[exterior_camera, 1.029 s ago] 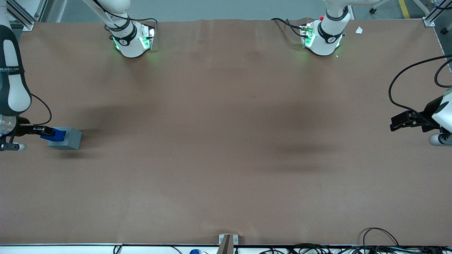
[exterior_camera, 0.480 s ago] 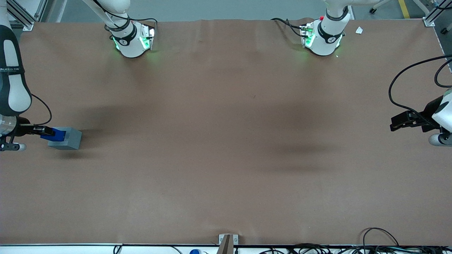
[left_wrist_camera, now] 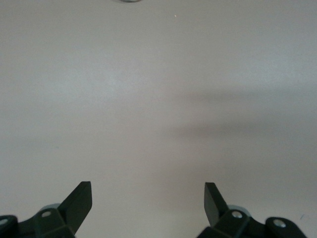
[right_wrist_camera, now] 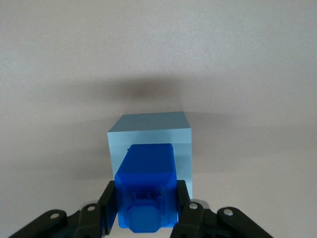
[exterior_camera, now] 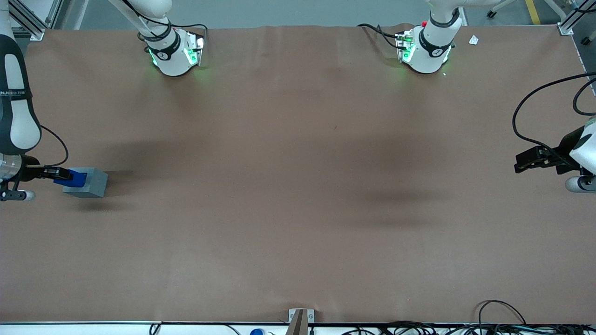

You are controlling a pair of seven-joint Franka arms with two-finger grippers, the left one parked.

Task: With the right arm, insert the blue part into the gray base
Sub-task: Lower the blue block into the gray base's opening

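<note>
Right arm's gripper, fingers closed on the blue part; part held directly above the gray base, at the working arm's table end

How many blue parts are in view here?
1. The blue part is held in the right arm's tool, whose fingers are shut on it, just over the top of the gray base toward the working arm's end of the table.

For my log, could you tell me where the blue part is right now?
The blue part is held in the gripper, at the gray base, toward the working arm's end of the table.
</note>
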